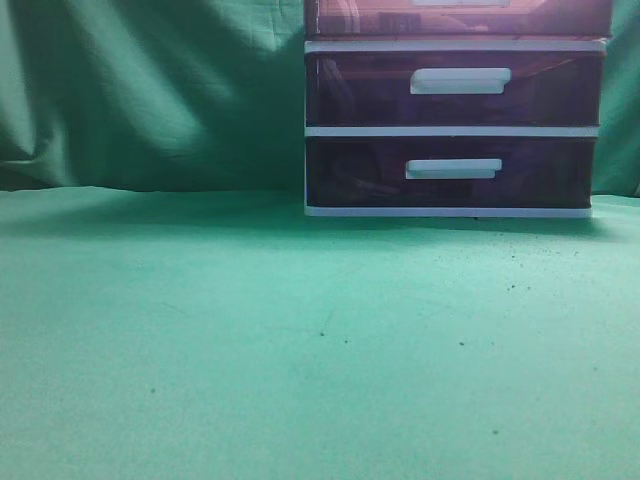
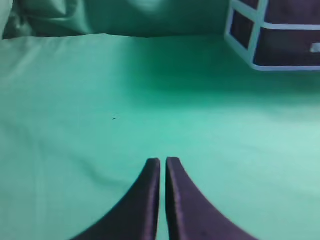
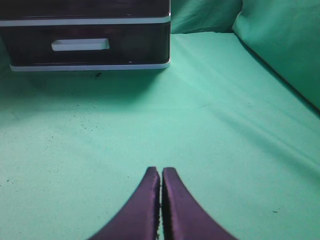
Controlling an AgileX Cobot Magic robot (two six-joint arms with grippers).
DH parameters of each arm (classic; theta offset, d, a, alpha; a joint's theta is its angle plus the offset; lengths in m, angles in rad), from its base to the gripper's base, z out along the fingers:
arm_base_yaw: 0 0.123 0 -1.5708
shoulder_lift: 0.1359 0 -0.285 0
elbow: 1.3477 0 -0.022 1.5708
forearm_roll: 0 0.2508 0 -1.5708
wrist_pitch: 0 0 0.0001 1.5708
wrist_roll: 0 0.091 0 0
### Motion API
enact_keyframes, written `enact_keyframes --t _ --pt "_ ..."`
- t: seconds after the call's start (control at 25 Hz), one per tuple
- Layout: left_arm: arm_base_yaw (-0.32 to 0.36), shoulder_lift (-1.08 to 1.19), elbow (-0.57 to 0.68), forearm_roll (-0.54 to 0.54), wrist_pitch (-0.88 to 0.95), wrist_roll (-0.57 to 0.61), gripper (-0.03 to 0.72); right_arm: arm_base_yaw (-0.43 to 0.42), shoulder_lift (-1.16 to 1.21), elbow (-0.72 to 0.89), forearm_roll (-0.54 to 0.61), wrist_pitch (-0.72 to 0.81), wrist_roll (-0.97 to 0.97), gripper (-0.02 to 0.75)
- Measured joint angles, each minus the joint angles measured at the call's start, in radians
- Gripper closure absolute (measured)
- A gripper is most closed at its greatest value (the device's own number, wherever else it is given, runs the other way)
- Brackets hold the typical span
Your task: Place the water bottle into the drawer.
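Note:
The reddish-pink top drawer (image 1: 360, 18) of the white-framed unit shows at the upper edge of the exterior view, pushed in, its white handle (image 1: 460, 3) cut off by the frame. No water bottle is in view. My left gripper (image 2: 163, 161) is shut and empty over bare green cloth, left of the unit. My right gripper (image 3: 161, 171) is shut and empty over the cloth, in front of the unit's right end. Neither gripper shows in the exterior view.
Two dark purple drawers (image 1: 455, 88) with white handles sit below the top one; the lowest also shows in the right wrist view (image 3: 85, 45), and the unit's corner shows in the left wrist view (image 2: 260, 35). Green cloth (image 1: 250, 340) covers the table and hangs behind.

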Motion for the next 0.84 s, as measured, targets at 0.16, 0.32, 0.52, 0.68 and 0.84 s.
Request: enact_keyframes --t 0.16,0.32,0.52,0.68,0.84 --pt "0.012 0.000 0.004 -0.019 0.010 0.004 0.688 0.000 0.000 0.000 0.000 0.000 0.000 0.738" --pt "0.012 0.000 0.004 -0.009 0.079 0.008 0.688 0.000 0.000 0.000 0.000 0.000 0.000 0.738" --pt "0.012 0.000 0.004 0.006 0.086 0.010 0.688 0.000 0.000 0.000 0.000 0.000 0.000 0.738" --pt "0.012 0.000 0.004 0.006 0.087 0.010 0.688 0.000 0.000 0.000 0.000 0.000 0.000 0.738" --pt "0.012 0.000 0.004 0.006 0.087 0.010 0.688 0.000 0.000 0.000 0.000 0.000 0.000 0.738"
